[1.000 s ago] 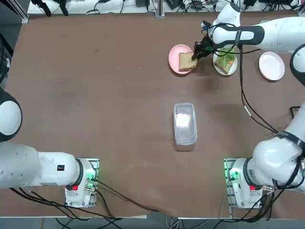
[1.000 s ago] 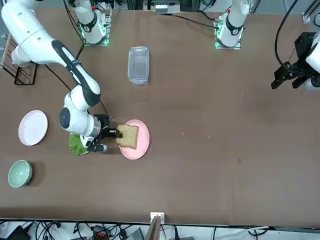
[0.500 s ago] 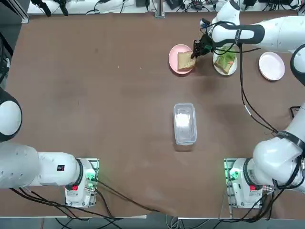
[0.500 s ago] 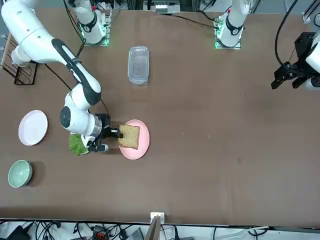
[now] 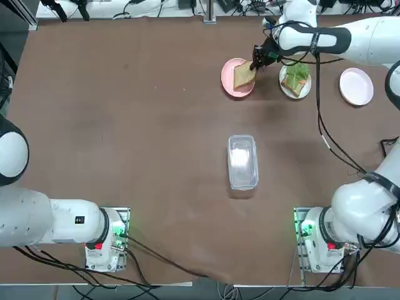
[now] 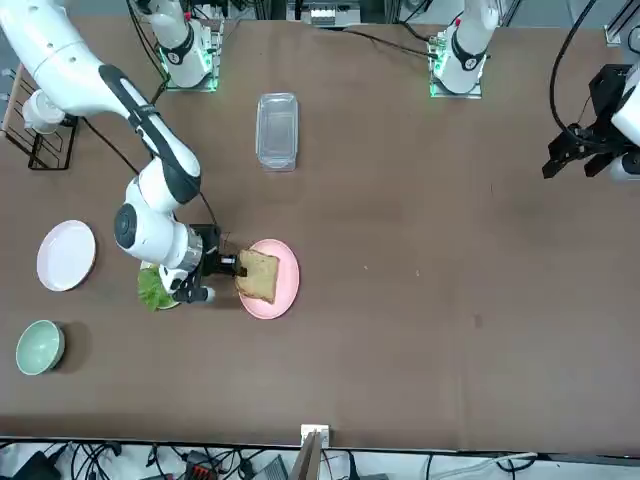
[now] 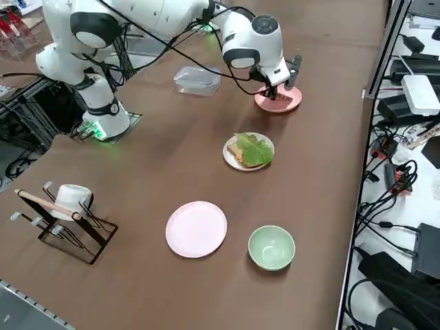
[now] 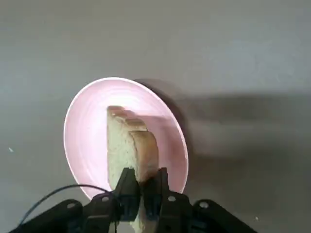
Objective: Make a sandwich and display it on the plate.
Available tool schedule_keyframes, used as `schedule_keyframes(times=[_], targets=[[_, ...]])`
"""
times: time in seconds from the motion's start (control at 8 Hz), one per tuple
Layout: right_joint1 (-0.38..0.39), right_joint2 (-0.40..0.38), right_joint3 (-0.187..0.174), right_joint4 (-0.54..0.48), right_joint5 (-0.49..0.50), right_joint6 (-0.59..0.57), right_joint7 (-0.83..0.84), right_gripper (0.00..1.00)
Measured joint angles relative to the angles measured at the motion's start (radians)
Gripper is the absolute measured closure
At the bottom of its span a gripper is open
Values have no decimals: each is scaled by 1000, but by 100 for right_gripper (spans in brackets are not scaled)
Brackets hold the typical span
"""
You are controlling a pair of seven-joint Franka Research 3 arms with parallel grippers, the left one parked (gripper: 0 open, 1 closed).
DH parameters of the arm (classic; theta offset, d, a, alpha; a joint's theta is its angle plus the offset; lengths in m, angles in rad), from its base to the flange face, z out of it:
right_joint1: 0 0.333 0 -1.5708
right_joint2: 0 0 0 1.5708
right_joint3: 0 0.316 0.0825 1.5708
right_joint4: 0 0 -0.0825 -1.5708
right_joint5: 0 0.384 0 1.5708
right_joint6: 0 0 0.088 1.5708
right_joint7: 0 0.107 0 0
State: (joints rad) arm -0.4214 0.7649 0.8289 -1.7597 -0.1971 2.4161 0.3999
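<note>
My right gripper (image 8: 142, 187) is shut on one edge of a tan toast slice (image 8: 129, 145). It holds the slice tilted on edge over the pink plate (image 8: 85, 131). In the top view the gripper (image 5: 255, 67) and toast slice (image 5: 244, 76) are at the far side of the table, over the pink plate (image 5: 228, 81). To their right is the small white plate (image 5: 283, 88), carrying the sandwich's lower toast slice topped with a green lettuce leaf (image 5: 296, 76). From the right side that plate (image 7: 229, 157) and lettuce leaf (image 7: 253, 148) lie nearer than the gripper (image 7: 278, 88).
A clear plastic container (image 5: 242, 161) lies mid-table. A second pink plate (image 5: 356, 85) sits at the far right. A pale-green bowl (image 7: 271, 247) and a wire rack with a white mug (image 7: 65, 206) stand beyond it at the table's right end.
The gripper finished closing on the toast slice and raised it off the pink plate, tipping it up on edge and shifting slightly toward the table's far edge.
</note>
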Motion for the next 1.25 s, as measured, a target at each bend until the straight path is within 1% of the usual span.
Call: schedule_keyframes(times=[0.12, 0.25, 0.38, 0.5, 0.75, 0.88, 1.0, 1.25], targets=[[-10, -17, 14, 10, 0, -37, 0, 91], [-29, -32, 38, 39, -1, -109, -14, 92], [-50, -43, 61, 87, -2, -206, -71, 92], [-64, -52, 71, 145, -2, -303, -157, 92], [-80, -54, 73, 253, -2, -459, -353, 92], [-95, -53, 71, 290, -2, -517, -485, 92], [-125, -51, 68, 309, -2, -549, -630, 92], [-208, -22, 59, 312, -2, -564, -894, 92]])
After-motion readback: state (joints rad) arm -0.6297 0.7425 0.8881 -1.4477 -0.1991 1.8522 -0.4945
